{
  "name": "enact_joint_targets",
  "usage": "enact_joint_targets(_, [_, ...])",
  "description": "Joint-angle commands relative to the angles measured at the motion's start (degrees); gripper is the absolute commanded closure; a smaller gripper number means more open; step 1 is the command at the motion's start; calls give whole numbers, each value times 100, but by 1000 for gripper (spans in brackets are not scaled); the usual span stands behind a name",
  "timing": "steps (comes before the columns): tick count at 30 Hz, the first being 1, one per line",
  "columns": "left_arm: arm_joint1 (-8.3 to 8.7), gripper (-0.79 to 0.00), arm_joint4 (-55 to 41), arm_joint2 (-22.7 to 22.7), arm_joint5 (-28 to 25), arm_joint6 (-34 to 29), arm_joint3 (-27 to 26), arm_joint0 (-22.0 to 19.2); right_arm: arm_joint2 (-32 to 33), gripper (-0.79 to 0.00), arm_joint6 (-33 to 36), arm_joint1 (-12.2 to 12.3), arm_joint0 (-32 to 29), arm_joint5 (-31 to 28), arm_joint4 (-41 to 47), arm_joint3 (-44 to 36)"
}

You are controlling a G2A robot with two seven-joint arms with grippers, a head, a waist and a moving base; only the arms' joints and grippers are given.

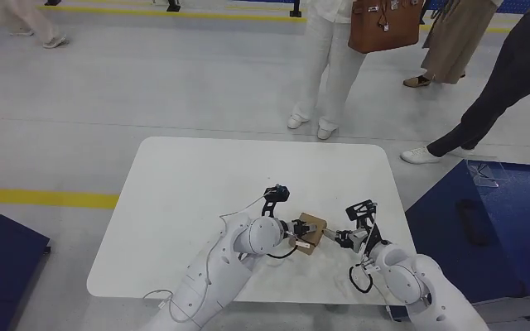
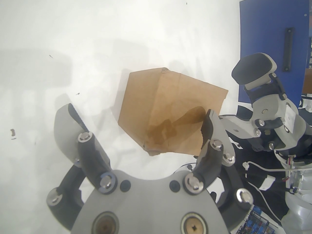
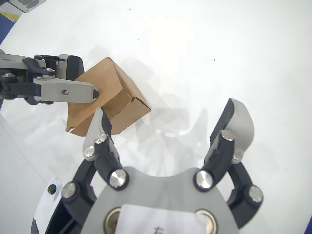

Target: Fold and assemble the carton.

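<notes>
The carton (image 1: 310,232), a small brown cardboard box lying on the worktop (image 1: 207,207) near its front edge between the two arms, is judged light, stiff across its panels but easily creased at the flaps, so it is best taken across a flat side panel, not by a loose flap. The left jaws are spread wide astride it with nothing gripped, and the right jaws are equally wide and empty, one fingertip at its end, possibly touching. The half-tucked end flaps are shown in the right wrist view, whereas plain closed panels meeting at a crease are seen from the left wrist.
</notes>
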Motion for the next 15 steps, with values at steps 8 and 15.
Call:
enact_joint_targets(8, [7,-785,14,-40,-22,-81,-8,-6,-129,-785,21,-70,148,67,-50,100])
enact_joint_targets(15, [42,-785,72,-165,7,-98,-104,-4,240,-785,201,-33,-27,-208,163,-61])
